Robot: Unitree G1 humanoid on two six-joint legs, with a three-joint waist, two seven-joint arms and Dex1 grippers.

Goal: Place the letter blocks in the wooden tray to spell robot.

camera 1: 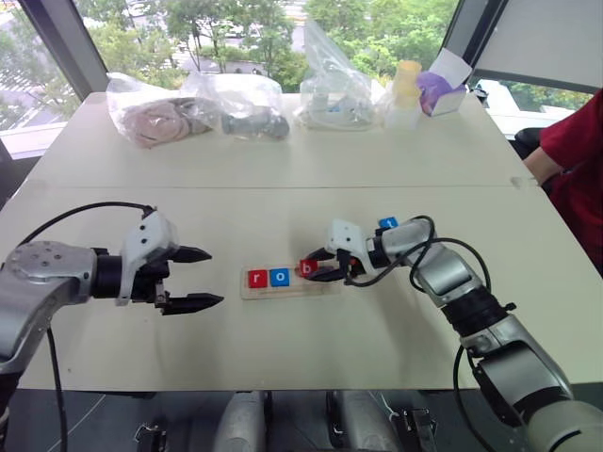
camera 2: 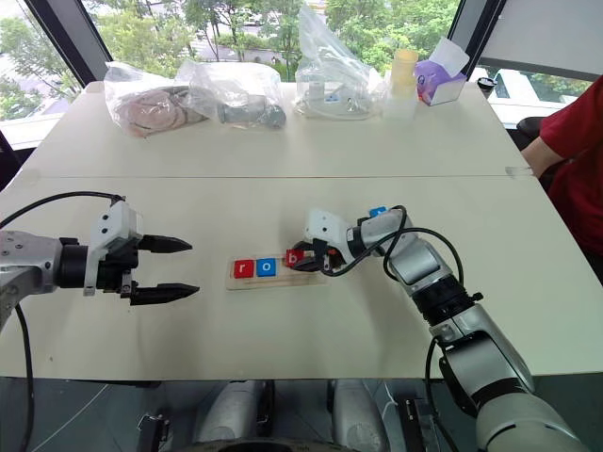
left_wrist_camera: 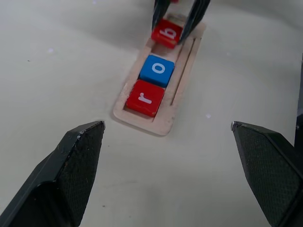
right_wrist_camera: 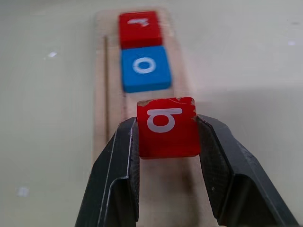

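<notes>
Letter blocks red r [left_wrist_camera: 145,97] and blue o [left_wrist_camera: 156,70] lie side by side at one end of the wooden tray [left_wrist_camera: 166,124], near the worktop's [camera 1: 283,169] front edge. Right hand [right_wrist_camera: 168,142] grips red b [right_wrist_camera: 167,126] over the tray beside the o. Left hand [camera 1: 193,278] hangs spread, empty. Blue tile [camera 1: 387,223] lies farther back.
</notes>
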